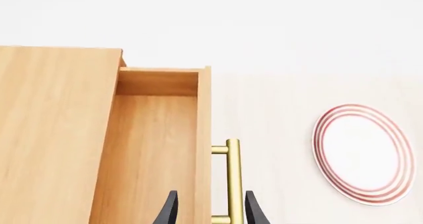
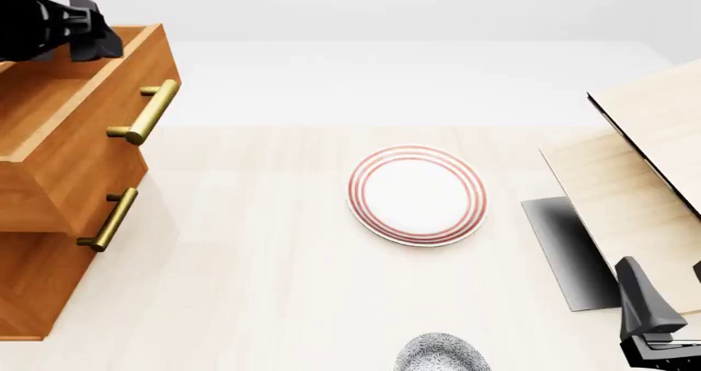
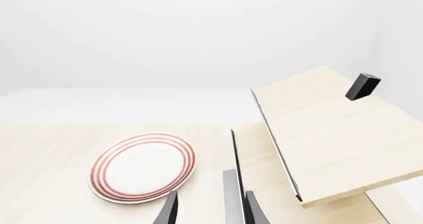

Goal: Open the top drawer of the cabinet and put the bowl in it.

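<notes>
The orange-brown cabinet stands at the left. Its top drawer is pulled out, and its inside shows no object in the part I see. The drawer's brass handle also shows in the left wrist view. My left gripper hangs over the drawer's far end, open and holding nothing; in its wrist view the drawer front and handle lie between the fingers, farther off. The speckled bowl sits at the near table edge, partly cut off. My right gripper is open and holding nothing, right of the bowl.
A white plate with red rings lies mid-table, also in the wrist views. A pale wood structure with a black panel stands at the right. A lower drawer with a smaller handle is shut.
</notes>
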Controlling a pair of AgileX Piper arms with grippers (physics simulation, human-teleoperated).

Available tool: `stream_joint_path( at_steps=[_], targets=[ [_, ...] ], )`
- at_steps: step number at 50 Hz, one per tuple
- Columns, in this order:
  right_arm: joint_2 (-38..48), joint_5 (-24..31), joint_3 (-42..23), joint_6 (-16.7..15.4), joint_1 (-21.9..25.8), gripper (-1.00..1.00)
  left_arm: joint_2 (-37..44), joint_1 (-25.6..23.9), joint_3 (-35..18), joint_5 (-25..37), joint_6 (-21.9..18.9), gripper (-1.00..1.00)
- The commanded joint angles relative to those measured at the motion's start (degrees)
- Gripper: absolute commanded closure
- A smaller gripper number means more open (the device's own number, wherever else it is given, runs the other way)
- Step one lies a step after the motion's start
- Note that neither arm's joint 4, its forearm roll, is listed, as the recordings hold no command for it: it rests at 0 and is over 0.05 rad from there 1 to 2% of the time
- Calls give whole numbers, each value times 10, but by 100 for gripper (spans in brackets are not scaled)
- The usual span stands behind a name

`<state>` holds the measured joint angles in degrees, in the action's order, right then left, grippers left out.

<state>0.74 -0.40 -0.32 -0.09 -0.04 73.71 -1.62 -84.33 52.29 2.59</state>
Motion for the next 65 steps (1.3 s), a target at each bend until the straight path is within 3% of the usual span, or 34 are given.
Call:
stream_joint_path(
  at_steps=[1,34,65],
  targets=[
    [-2,2,0,0,0,-100,8,1,19,-11,4,-100],
    [-2,2,0,0,0,-100,34,-19,77,-62,16,-100],
    [-2,2,0,0,0,-100,51,-76,67,-61,1,-100]
  ],
)
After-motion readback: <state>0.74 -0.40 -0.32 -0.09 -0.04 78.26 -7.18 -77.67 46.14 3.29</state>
